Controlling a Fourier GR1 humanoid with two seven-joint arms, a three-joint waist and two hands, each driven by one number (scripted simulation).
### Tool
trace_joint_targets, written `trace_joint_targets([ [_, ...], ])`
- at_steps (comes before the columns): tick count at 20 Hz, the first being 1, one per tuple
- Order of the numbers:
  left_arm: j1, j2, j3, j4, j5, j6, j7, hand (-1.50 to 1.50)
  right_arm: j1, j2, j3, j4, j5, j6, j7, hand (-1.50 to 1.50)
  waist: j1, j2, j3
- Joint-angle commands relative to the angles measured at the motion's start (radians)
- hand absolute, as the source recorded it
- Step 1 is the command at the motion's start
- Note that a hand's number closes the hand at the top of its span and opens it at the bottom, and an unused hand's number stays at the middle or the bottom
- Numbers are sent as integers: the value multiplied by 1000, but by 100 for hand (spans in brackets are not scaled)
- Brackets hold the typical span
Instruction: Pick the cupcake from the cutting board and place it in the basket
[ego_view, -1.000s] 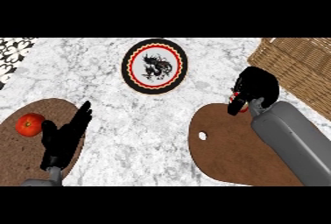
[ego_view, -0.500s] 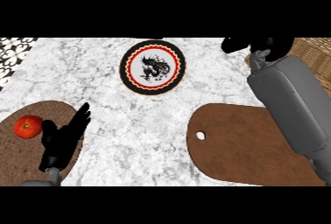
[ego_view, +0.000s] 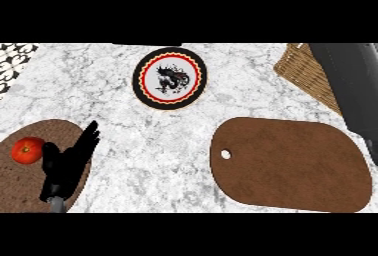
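We find the cutting board (ego_view: 291, 165) bare; the left robot hand (ego_view: 66, 162) rests open, fingers straight, beside the tomato (ego_view: 28, 149). The right robot hand is out of view; its forearm (ego_view: 351, 85) overlies the basket (ego_view: 308, 72).

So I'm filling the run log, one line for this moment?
board: bare | cupcake: not visible | right forearm: over basket, hand out of view | left hand: open, resting by tomato

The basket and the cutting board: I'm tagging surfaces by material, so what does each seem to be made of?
The basket looks like woven wicker or straw, matte tan, with a visible criss-cross weave. The cutting board looks like dark brown wood with a dull finish: faint grain-like mottling, rounded corners and a small hole near its left end. It could equally be a wood-look composite; the view cannot settle that.
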Motion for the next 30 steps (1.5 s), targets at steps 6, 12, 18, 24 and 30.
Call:
trace_joint_targets([
  [6,63,-3,4,81,-1,7,68,0,-158,-85,-148,181,72,-24,89,150,-24,9,-11],
  [12,74,10,14,67,12,-21,64,0,-188,-130,-211,292,72,-25,23,150,-26,8,-10],
  [18,42,7,35,89,14,-18,73,0,-133,-182,-269,400,43,-86,-121,150,-26,16,-9],
  [24,78,-6,9,67,-6,-22,61,0,-67,-179,-339,432,-23,-173,-206,150,-28,12,-8],
  [30,105,-3,16,54,-14,-24,38,0,-5,-186,-463,441,-144,-292,-330,150,-22,12,-8],
])
